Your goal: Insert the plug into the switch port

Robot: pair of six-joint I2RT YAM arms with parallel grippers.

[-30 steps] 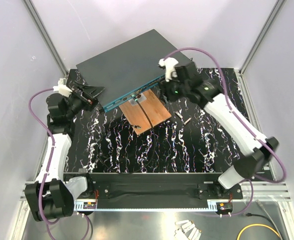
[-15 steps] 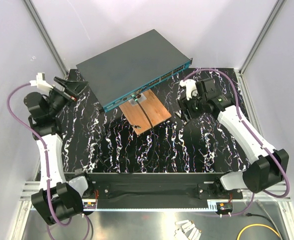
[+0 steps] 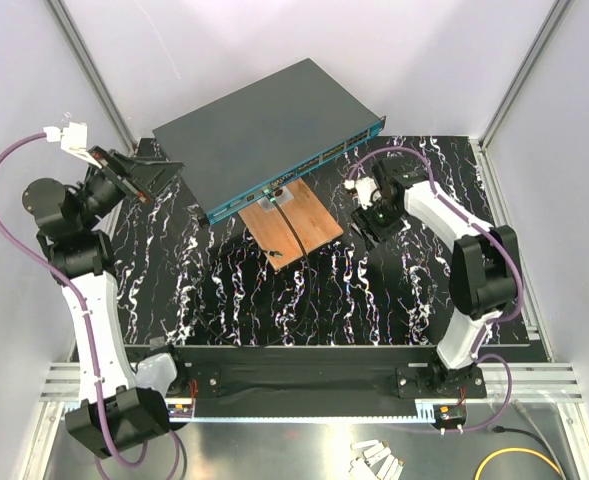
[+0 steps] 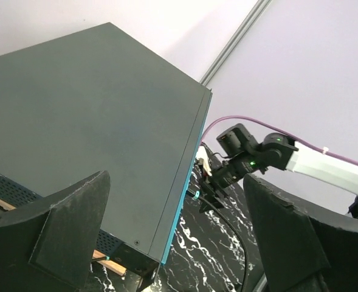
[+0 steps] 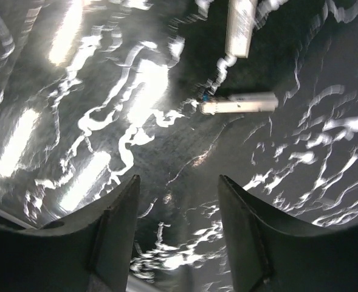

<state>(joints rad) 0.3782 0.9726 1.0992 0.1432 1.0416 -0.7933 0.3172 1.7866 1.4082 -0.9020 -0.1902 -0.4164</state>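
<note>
**Switch** (image 3: pixel 264 130): Held up well above the back of the counter (image 3: pixel 274 300), dark grey top up. Its teal front edge (image 3: pixel 319 160), with the row of ports, faces the arms. The single ports are too small to read.

**Plug** (image 5: pixel 239 103): A pale oblong piece with a bluish tip. It lies loose on the counter in front of the switch's right end and nothing touches it. A second like piece (image 5: pixel 241 24) lies near it, and I cannot tell which of the two is meant. The right wrist view is smeared.

**Right fingers** (image 3: pixel 376 225): They hover over the counter in front of the switch's right end, just above the two pale pieces. They are partly parted with nothing between them.

**Left fingers** (image 3: pixel 152 175): Raised off the switch's left corner and pointing along its front edge. They are spread wide and empty.

**Progress:** Judged early. The plug is not picked up. Grasping it, carrying it to the front edge, lining it up with a port and pushing it home all appear to remain.

**Other things, obstructions:**
- A copper-brown board (image 3: pixel 309 232) lies on the counter below the middle of the switch's front edge.
- A thin black cable (image 3: pixel 296 232) runs across the board.
- The board lies well below the ports and does not crowd the approach to them.
- The ports toward the switch's right end look freer to reach.
</note>
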